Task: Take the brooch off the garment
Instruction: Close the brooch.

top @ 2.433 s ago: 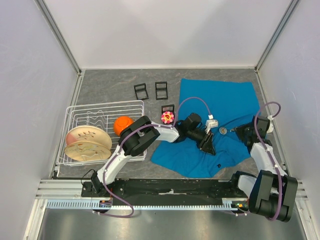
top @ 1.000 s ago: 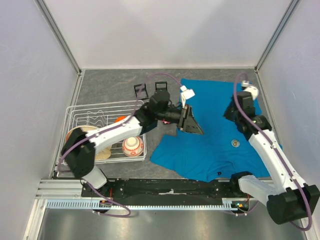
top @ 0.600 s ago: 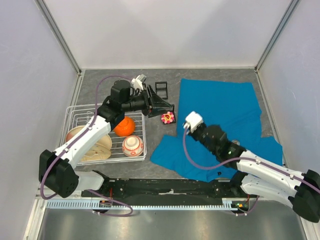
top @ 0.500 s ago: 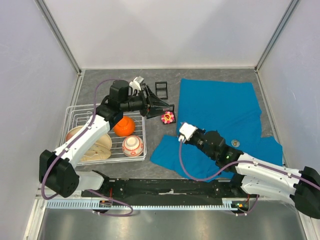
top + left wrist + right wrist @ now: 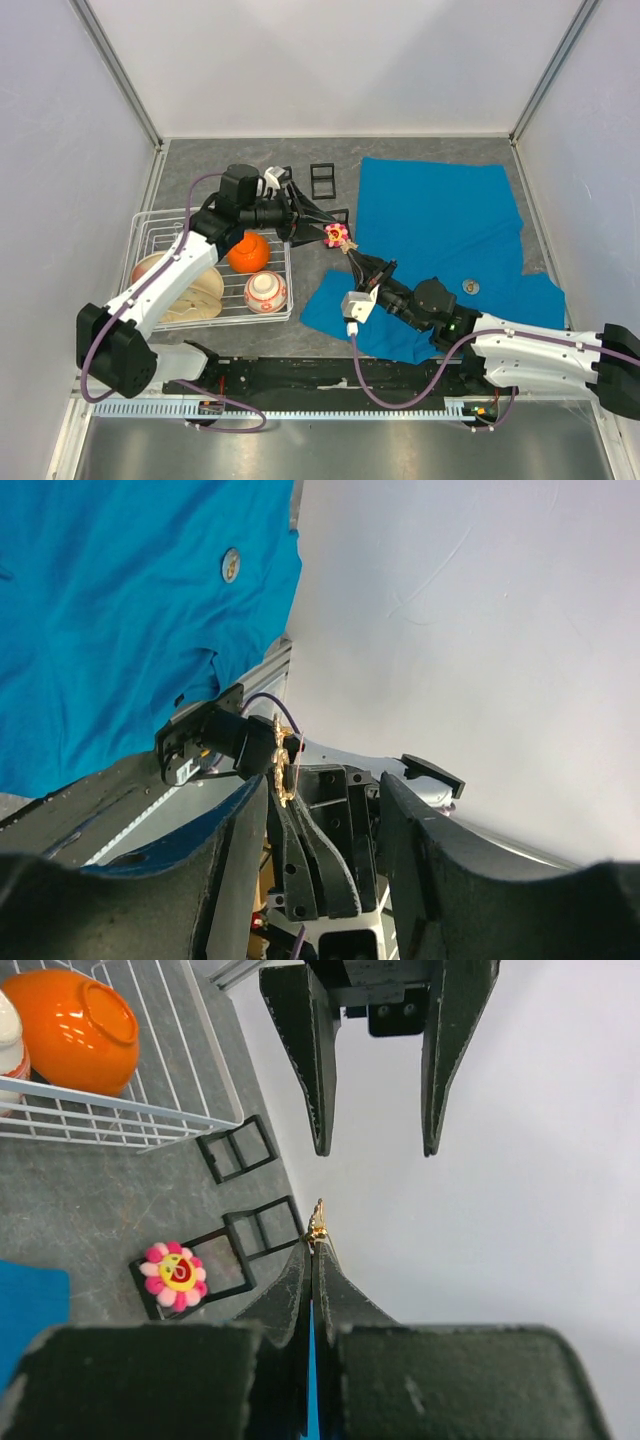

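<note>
As our right gripper (image 5: pixel 312 1247) has swung mid-frame, clamped on a small gold metal brooch (image 5: pixel 316 1222) off the large teal-blue cloth T-shirt (image 5: pixel 440 215), we deem it removed, with our left gripper (image 5: pixel 372 1150) standing jaws apart.

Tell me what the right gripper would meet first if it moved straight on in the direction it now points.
The left gripper, probably: its open fingers face the right gripper, which pinches a gold brooch. Its tip lines up nearer one finger than the gap; depth is unclear.

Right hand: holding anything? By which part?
Yes: a small gold ornament, pinched by one end between the shut tips of the right hand.
</note>
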`<state>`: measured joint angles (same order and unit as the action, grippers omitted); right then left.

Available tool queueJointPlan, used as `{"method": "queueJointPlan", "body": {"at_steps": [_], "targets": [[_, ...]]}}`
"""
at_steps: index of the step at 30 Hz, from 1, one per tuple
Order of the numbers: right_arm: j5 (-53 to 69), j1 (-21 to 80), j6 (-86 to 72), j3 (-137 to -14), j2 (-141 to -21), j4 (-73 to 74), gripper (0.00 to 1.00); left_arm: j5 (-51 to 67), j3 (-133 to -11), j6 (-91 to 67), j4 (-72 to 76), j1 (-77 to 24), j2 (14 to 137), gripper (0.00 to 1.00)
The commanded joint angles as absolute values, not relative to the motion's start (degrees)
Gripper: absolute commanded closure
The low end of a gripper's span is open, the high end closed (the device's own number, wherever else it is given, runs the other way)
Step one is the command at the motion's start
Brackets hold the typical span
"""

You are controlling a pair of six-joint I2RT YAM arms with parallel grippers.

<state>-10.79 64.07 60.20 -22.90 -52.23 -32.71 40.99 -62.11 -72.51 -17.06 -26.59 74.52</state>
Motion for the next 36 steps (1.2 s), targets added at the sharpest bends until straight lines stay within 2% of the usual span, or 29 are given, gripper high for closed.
{"method": "queueJointPlan", "body": {"at_steps": [1, 14, 18, 23, 24, 25, 26, 27, 29, 30, 34, 36], "targets": [[-12.22, 65.83, 68.29, -22.85, -52.65, -39.64, 1.0, 43.33, -60.82, -76.55, -16.61, -27.07, 71.28, 0.45], [-12.83, 68.03, 69.43, -23.64, -54.93, -42.45, 1.0, 44.65, -58.27, -76.73, -10.73, -30.23, 73.74, 0.55], [-13.1, 68.55, 69.43, -23.82, -55.37, -42.54, 1.0, 45.44, -56.69, -77.17, -8.0, -30.67, 73.65, 0.75], [-14.5, 68.91, 67.86, -23.91, -55.9, -42.54, 1.0, 46.67, -54.76, -77.17, -2.65, -30.67, 72.69, 0.85], [-15.29, 68.99, 66.89, -24.25, -55.99, -42.71, 0.96, 47.1, -53.54, -77.17, -1.07, -30.67, 72.25, 0.91], [-19.03, 69.08, 65.67, -24.78, -56.77, -42.89, 0.84, 47.89, -52.92, -76.82, 2.25, -30.67, 72.16, 0.98], [-21.68, 69.08, 63.39, -25.39, -57.13, -43.06, 0.66, 48.16, -51.95, -76.29, 4.11, -30.59, 72.07, 0.98], [-25.28, 69.43, 56.5, -26.97, -57.39, -42.54, 0.42, 48.34, -51.6, -75.24, 5.78, -30.5, 72.07, 0.98], [-31.17, 69.78, 45.59, -29.34, -55.12, -31.78, 0.32, 47.2, -52.03, -68.76, 7.64, -30.06, 72.16, 0.98], [-31.98, 69.79, 31.78, -32.31, -53.8, -26.16, 0.03, 47.2, -51.94, -66.56, 9.65, -29.8, 73.12, 0.98], [-34.28, 69.78, 3.34, -37.52, -49.75, -0.16, 0.02, 49.74, -51.59, -60.4, 20.2, -27.17, 76.1, 0.98], [-37.68, 69.61, -6.45, -39.63, -49.22, 6.74, 0.02, 50.09, -51.59, -58.89, 25.8, -27.16, 77.16, 0.98]]}}
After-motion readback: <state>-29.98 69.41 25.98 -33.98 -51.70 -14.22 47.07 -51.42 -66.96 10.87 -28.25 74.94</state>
